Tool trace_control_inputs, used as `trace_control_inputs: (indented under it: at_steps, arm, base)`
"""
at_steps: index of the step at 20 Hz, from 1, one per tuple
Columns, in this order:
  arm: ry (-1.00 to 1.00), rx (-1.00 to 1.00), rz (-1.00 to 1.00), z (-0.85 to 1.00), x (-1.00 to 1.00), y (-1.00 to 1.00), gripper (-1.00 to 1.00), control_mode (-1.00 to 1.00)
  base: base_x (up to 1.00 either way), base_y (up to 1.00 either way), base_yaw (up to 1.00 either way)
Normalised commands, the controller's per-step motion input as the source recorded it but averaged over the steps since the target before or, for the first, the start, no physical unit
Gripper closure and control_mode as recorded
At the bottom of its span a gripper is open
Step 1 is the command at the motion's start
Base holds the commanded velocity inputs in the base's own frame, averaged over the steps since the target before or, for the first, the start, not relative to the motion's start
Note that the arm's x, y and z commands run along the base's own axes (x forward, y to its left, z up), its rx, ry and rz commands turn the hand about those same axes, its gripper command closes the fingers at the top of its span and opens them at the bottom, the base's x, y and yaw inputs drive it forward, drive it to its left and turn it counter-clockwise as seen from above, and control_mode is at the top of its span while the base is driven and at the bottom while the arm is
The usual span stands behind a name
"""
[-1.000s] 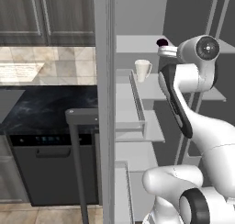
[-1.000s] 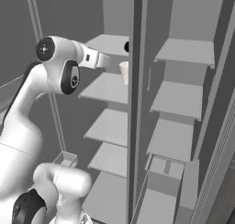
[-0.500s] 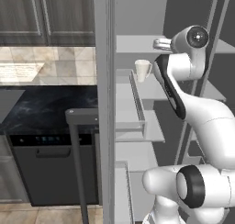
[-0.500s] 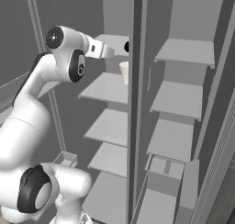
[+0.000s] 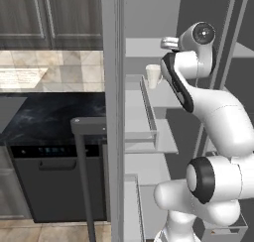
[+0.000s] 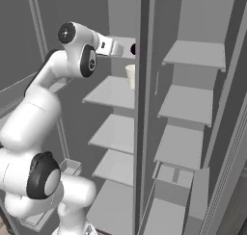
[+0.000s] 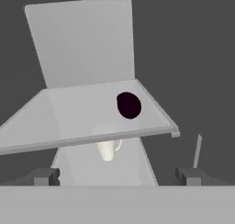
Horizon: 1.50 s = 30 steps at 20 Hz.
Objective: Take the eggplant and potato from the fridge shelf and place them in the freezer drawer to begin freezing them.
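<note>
The eggplant (image 7: 129, 104), a small almost black lump, lies near the right front edge of the top fridge shelf (image 7: 69, 117). In the right base view the eggplant (image 6: 133, 49) peeks out beside the fridge's upright post. My gripper (image 7: 118, 176) is open, level with that shelf and a short way in front of the eggplant, with nothing between its fingers. The gripper (image 6: 119, 48) points at the eggplant from the left, and the gripper (image 5: 168, 41) is still just in front of the top shelf. The potato is out of view, and the freezer drawer is low down, right of the post.
A white cup (image 6: 130, 76) stands on the shelf just below, also seen as the cup (image 5: 153, 76) and the cup (image 7: 106, 148). The upright post (image 6: 141, 109) splits the fridge. A thin-framed bin (image 6: 70, 167) sits low. Counter and dishwasher (image 5: 49, 186) lie left.
The arm has lifted and stretched the hand toward the top shelf. In the left base view the hand now covers the eggplant, which showed a second ago.
</note>
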Motion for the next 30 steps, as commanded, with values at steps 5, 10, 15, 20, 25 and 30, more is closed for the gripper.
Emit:
trace_control_inputs:
  at_steps: [5, 10, 15, 20, 25, 30]
  arm:
    - [0.02, 0.00, 0.00, 0.00, 0.32, -0.20, -1.00, -1.00]
    - [0.15, 0.01, 0.00, 0.00, 0.49, -0.20, -1.00, -1.00]
    - [0.13, 0.00, 0.00, 0.00, 0.49, -0.10, -1.00, -1.00]
    - [0.01, 0.00, 0.00, -0.04, 0.34, -0.05, -1.00, -1.00]
    - [0.00, 0.00, 0.00, -0.20, 0.22, -0.12, -1.00, -1.00]
    - [0.00, 0.00, 0.00, -0.33, 0.23, -0.12, -1.00, -1.00]
  base:
    - [0.00, 0.00, 0.00]
    - [0.00, 0.00, 0.00]
    - [0.00, 0.00, 0.00]
    - [0.00, 0.00, 0.00]
    - [0.00, 0.00, 0.00]
    - [0.00, 0.00, 0.00]
